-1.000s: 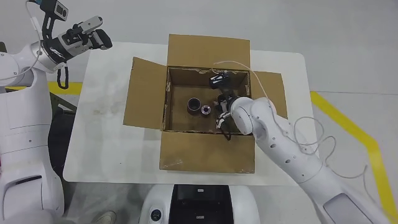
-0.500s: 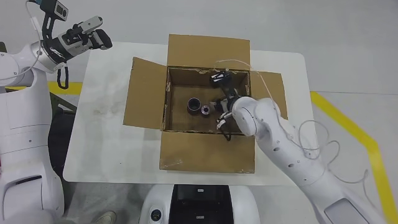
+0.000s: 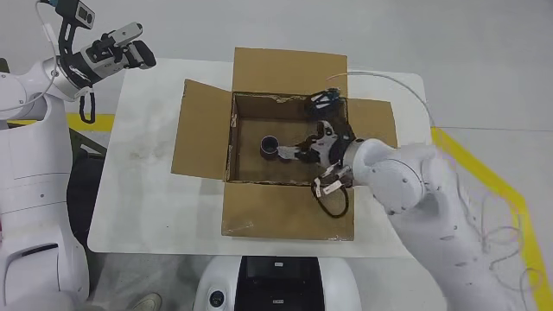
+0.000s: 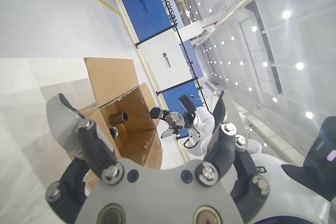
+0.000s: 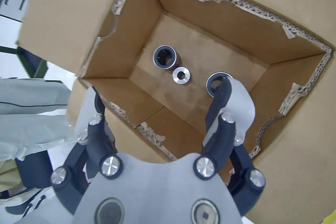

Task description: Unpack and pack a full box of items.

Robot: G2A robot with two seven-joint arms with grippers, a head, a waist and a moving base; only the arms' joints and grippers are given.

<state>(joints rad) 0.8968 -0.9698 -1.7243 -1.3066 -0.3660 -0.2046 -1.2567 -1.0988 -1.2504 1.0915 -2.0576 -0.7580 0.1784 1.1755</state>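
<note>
**Spotter:** Your right tool (image 5: 158, 89) hangs over the open box (image 5: 210, 12), fingers spread wide with nothing between them.

**Caller:** What's in there for you to lift?

**Spotter:** Three metal pieces on the box floor, in a loose row across the middle of the right wrist view. There's a dark sleeve (image 5: 166, 57) standing on end with its bore facing up. A small silver ring (image 5: 181, 75) is just beside it. A second dark sleeve (image 5: 211, 84) lies toward the lower right, partly behind one of your fingertips.

**Caller:** How will they handle?

**Spotter:** I'd judge them solid metal: stiff, heavy for their size, with smooth round walls that are likely slick. There's no crush worry, so you can squeeze firmly. Take a sleeve across its outer wall, low enough that it doesn't pivot in the pads. The silver ring is squat and gives you less wall to grip. Come straight down and centre on it, or it may squirt out sideways.

**Caller:** And the box itself?

**Spotter:** It sits mid-desk (image 3: 147, 190) in the top view with its flaps folded outward and its rim edges torn and ragged. Mind a finger catching there.

**Caller:** Your other arm?

**Spotter:** Your left tool (image 3: 138, 45) is at the upper left of the top view, just past the desk's corner and well apart from the box. Its fingers are apart and carry nothing.
</note>
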